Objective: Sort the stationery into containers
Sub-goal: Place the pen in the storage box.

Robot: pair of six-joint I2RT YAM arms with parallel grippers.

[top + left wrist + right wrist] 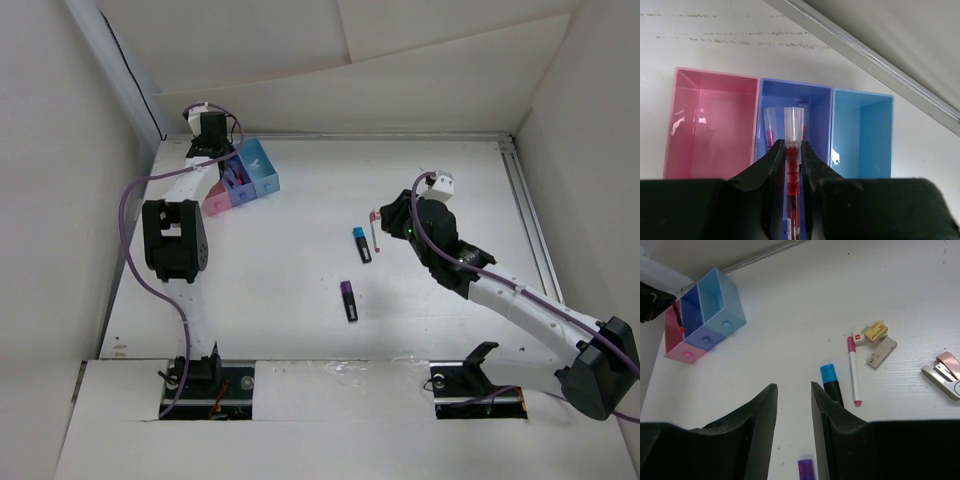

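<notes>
Top external view: white table (300, 330), three joined bins (250, 175) at its far left. Hovered over the middle bin (817, 115) with the left gripper (792, 146) clamped on a red pen (792, 170); drop step, likely, calling only for release. Held the right gripper (792, 387) half-parted, empty, above a blue-capped marker (830, 377).

On my overhead feed, the left arm (175, 240) and the right arm (520, 300) are both white tubular links joined by chunky black housings. A purple cable (128, 215) trails along each arm from its black base mount. The right arm has a white block (438, 184) at its wrist and small green lights (410, 232). The left jaws and right jaws are smooth, matte black wedges.
</notes>
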